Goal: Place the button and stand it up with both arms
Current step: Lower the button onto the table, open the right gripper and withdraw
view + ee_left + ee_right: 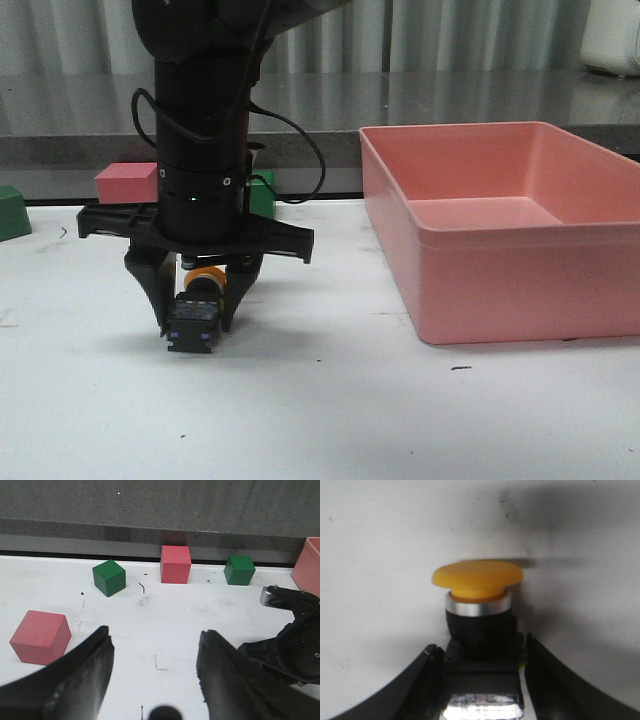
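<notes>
The button [197, 318] has a yellow cap [477, 579], a silver ring and a blocky black base [483, 672]. It lies low on the white table, on its side, cap pointing toward the back. My right gripper [197, 325] reaches down from the big black arm and is opening around the base, one finger on each side [481, 646]. My left gripper [155, 636] is open over bare table with nothing between its fingers. It does not show in the front view. In the left wrist view the right arm [292, 650] is at the edge.
A large pink bin [500, 230] stands to the right of the button. Along the back edge are a pink cube [125, 183] and green cubes [10, 212] [262, 195]. The left wrist view shows red cubes [41, 636] [175, 564] and green cubes [109, 577] [239, 569].
</notes>
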Action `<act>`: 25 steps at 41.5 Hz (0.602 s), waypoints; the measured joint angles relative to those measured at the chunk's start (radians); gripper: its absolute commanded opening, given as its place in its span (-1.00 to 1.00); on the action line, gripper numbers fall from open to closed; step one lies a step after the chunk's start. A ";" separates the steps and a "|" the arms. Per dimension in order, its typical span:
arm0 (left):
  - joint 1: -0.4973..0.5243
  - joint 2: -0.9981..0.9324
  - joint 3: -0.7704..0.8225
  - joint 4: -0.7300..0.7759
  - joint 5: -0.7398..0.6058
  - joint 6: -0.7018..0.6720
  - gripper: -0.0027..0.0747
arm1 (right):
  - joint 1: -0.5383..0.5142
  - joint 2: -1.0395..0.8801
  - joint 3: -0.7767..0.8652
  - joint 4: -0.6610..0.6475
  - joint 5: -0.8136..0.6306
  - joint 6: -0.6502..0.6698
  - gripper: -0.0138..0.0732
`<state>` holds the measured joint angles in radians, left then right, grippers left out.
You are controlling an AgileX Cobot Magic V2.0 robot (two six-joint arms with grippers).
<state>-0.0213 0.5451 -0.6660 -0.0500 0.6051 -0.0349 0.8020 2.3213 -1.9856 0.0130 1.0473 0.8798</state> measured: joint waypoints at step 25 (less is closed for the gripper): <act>0.000 0.000 0.000 0.000 0.000 0.000 0.02 | 0.000 -0.122 0.000 -0.028 0.048 -0.322 0.41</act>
<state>-0.0213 0.5451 -0.6660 -0.0500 0.6051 -0.0349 0.8020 2.1989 -1.9856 -0.0147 1.0957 0.5575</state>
